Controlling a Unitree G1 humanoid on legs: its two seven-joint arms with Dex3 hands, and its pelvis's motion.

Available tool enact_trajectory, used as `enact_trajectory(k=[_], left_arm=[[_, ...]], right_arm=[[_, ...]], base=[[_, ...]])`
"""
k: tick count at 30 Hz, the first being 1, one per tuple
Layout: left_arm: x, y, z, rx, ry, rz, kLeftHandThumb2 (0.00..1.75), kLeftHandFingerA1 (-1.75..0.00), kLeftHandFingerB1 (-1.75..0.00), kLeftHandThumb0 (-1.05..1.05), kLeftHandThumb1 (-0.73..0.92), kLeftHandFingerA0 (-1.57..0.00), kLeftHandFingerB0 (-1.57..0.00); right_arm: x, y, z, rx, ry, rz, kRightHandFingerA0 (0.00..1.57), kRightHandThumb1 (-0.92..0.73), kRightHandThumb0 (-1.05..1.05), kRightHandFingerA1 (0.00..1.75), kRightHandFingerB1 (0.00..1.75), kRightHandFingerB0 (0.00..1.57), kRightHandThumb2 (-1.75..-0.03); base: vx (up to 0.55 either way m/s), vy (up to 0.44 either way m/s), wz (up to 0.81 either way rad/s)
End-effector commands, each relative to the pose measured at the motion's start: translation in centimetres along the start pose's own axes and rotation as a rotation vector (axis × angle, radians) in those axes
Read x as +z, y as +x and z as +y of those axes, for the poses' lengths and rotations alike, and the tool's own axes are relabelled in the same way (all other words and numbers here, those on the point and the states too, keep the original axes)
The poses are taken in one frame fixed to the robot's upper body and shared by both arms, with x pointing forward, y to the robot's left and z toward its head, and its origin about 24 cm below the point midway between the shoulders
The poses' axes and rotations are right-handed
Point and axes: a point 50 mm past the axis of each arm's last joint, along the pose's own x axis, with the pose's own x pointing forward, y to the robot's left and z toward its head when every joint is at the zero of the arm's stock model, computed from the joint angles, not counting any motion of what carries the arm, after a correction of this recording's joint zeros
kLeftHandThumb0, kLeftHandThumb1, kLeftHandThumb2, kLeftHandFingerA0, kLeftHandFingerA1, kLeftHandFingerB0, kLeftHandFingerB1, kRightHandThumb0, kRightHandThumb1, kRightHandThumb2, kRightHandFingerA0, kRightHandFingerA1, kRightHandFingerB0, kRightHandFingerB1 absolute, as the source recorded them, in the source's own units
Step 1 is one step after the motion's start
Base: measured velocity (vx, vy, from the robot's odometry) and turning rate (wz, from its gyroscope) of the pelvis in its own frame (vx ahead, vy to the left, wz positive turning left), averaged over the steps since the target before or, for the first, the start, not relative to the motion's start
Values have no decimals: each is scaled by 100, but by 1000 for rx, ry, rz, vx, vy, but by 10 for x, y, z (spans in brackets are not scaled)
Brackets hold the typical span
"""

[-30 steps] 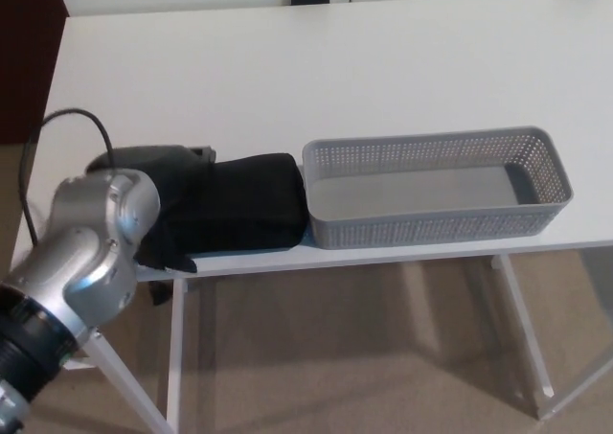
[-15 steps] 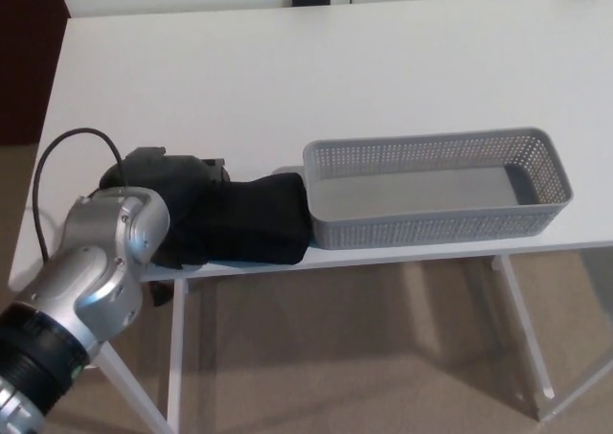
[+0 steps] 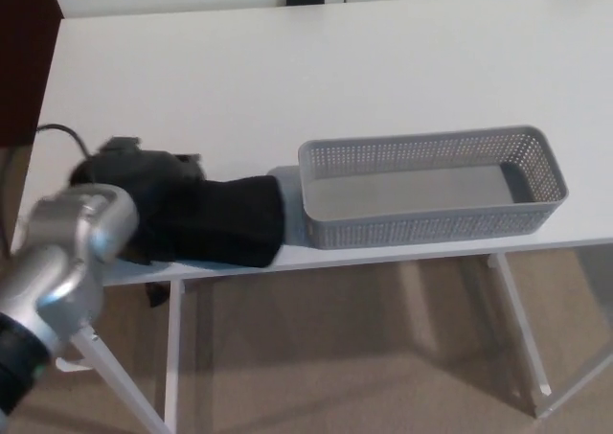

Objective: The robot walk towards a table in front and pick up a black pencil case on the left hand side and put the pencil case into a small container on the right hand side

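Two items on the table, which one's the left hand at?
The black pencil case, with the left hand over its left end. The grey perforated basket to its right is empty and clear of the hand.

Robot's left hand [image 3: 142, 177] lies on a black pencil case [image 3: 235, 225] just beside a grey container [image 3: 421, 231] on a white tabletop [image 3: 287, 70].

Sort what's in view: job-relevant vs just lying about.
Job: black pencil case; grey perforated container, empty; left hand, at the case.
Not the job: white table, support only; black cable by the arm.
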Motion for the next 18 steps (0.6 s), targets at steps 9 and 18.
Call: enact_trajectory(k=[9,18], left_arm=[[-66,-20,64,120,-5,159,65,-157,-100,-22,84,-69,-65],[-18,-28,98,205,-448,-149,66,-146,-96,-19,82,-68,-72]], right_arm=[[-1,-1,-6,-17,3,0,64,-58,-32,47,41,55,-57],[-4,0,-5,-18,13,24,63,-57,-32,48,41,56,-57]], base=[[0,0,0],[0,0,0]])
